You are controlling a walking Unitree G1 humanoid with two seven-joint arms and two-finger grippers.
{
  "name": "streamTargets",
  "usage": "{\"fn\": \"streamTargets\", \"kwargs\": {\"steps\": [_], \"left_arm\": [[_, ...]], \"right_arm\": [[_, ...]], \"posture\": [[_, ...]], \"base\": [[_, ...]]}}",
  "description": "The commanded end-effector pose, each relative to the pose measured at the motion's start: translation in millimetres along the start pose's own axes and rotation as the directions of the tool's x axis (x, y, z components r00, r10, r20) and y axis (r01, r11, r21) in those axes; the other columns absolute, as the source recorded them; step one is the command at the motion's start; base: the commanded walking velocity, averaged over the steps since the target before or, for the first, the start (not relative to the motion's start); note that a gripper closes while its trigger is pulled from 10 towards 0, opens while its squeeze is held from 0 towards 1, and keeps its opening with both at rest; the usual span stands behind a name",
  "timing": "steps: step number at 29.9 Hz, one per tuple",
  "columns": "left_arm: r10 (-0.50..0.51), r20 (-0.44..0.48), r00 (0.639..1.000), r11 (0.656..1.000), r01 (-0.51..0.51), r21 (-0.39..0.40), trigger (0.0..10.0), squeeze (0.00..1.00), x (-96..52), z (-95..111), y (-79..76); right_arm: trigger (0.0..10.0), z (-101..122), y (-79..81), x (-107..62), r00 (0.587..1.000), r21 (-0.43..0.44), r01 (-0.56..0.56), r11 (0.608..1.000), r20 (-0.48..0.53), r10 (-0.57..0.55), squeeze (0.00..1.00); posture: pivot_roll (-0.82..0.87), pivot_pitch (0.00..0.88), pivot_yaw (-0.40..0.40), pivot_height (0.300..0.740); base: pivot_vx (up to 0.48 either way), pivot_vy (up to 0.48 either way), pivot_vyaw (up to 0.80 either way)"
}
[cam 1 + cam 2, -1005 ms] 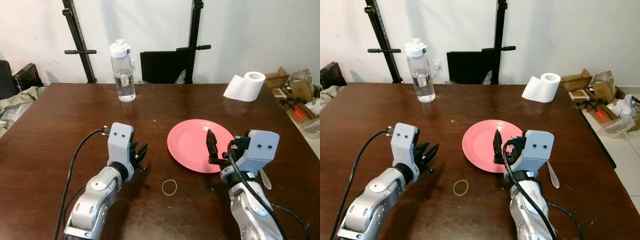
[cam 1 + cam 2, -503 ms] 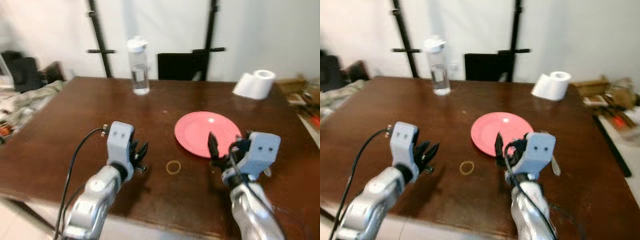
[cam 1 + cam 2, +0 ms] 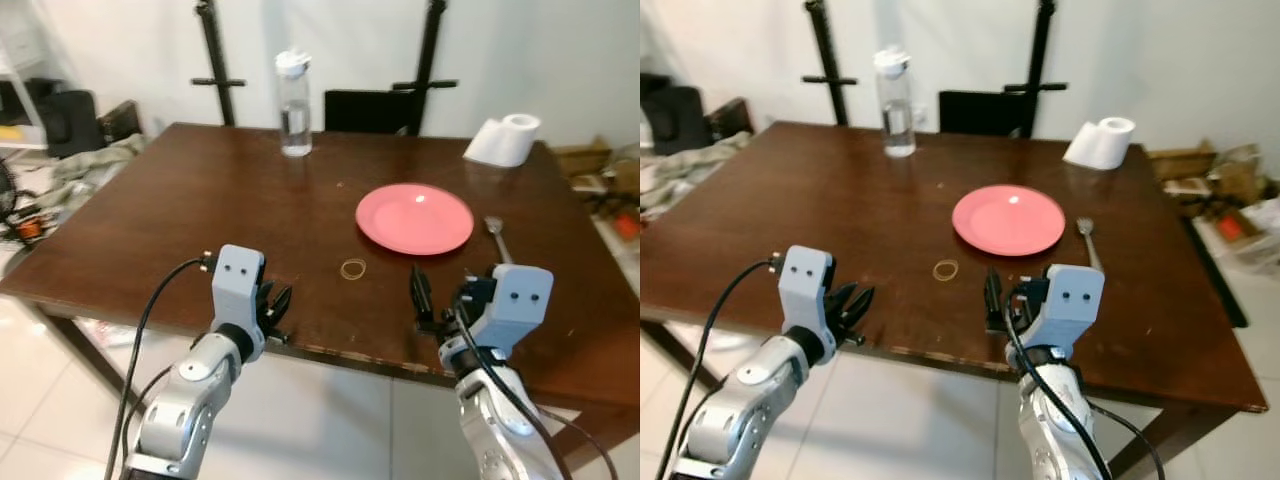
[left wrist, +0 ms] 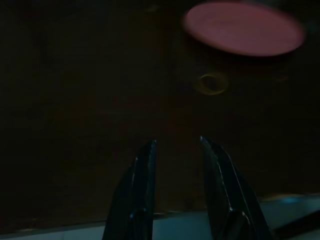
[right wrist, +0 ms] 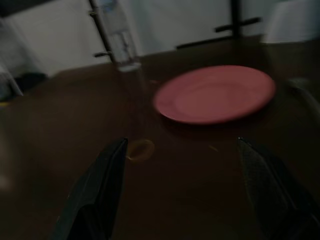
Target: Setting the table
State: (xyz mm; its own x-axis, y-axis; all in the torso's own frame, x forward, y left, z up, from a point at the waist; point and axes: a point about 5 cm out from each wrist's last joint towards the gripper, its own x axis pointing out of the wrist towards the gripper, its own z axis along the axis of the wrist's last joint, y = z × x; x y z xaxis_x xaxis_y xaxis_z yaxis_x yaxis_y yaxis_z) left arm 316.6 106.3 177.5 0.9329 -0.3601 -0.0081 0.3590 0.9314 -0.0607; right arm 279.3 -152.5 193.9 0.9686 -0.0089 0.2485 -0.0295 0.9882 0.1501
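We have backed away from the table [image 3: 180, 200]: the pink plate [image 3: 415, 218] now sits right of center with the fork [image 3: 497, 238] beside it. Left claw [image 4: 176, 145] slightly parted, right claw [image 5: 181, 150] spread wide, both empty. Setting looks nearly done.

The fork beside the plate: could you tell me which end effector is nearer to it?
Right. The right end effector hovers at the table's near edge, just short of the fork; the left end effector is across, past the rubber band.
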Motion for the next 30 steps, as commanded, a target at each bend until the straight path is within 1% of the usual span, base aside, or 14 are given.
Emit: {"fn": "streamTargets", "kwargs": {"steps": [1, 10, 21, 30], "left_arm": [[0.001, -0.018, 1.000, 1.000, -0.001, 0.001, 10.0, 0.00, -0.1, -2.9, -0.2], [0.000, -0.022, 1.000, 1.000, 0.000, -0.004, 10.0, 0.00, 0.0, -3.0, -0.8], [0.003, -0.024, 1.000, 1.000, -0.003, -0.004, 10.0, 0.00, 0.4, -3.6, -1.3], [0.013, -0.036, 0.999, 1.000, -0.012, 0.009, 10.0, 0.00, 0.4, -5.4, -0.5]], "right_arm": [[10.0, -0.3, -0.1, -1.0, 1.000, 0.006, 0.005, 1.000, -0.003, -0.005, 0.00], [10.0, -1.6, 1.0, -1.5, 1.000, -0.001, -0.011, 1.000, -0.016, 0.011, 0.00], [10.0, -2.3, 1.8, -1.4, 0.999, 0.000, -0.027, 1.000, -0.025, 0.027, 0.00], [10.0, -1.6, 6.2, -2.4, 0.998, 0.012, -0.056, 0.998, -0.021, 0.056, 0.00]], "posture": [[-0.03, 0.099, 0.125, 0.740], [-0.03, 0.098, 0.125, 0.740], [-0.03, 0.095, 0.124, 0.740], [-0.03, 0.093, 0.127, 0.740]], "base": [[0.000, 0.000, 0.00], [0.000, 0.000, 0.00], [0.000, 0.000, 0.78], [0.000, 0.000, 0.79]]}}
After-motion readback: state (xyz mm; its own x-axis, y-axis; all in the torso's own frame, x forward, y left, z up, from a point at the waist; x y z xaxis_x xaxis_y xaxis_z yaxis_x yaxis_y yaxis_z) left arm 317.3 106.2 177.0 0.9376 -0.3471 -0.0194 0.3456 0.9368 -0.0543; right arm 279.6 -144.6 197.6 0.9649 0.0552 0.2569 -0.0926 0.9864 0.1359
